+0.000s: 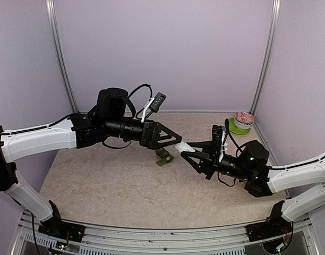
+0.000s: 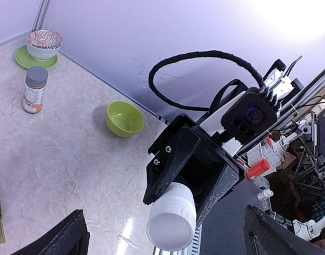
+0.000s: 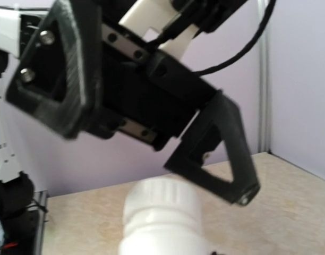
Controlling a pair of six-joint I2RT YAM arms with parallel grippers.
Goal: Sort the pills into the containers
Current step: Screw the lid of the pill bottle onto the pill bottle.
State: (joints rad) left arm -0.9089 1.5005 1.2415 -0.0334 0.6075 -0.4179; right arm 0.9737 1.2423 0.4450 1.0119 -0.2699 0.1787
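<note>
- Our right gripper (image 1: 193,152) is clamped on the white bottle (image 1: 183,146), mid-frame, holding it out above the table (image 1: 99,186), seemingly for the other arm.
- Our left gripper (image 1: 175,142) stands spread wide around its free end, gripping nothing.
- The pill tray (image 1: 163,156) lies just below.

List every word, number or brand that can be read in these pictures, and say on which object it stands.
No text can be read anywhere.
On the grey-capped bottle: an orange label, too small to read.
On the white bottle: no writing shows.
</note>
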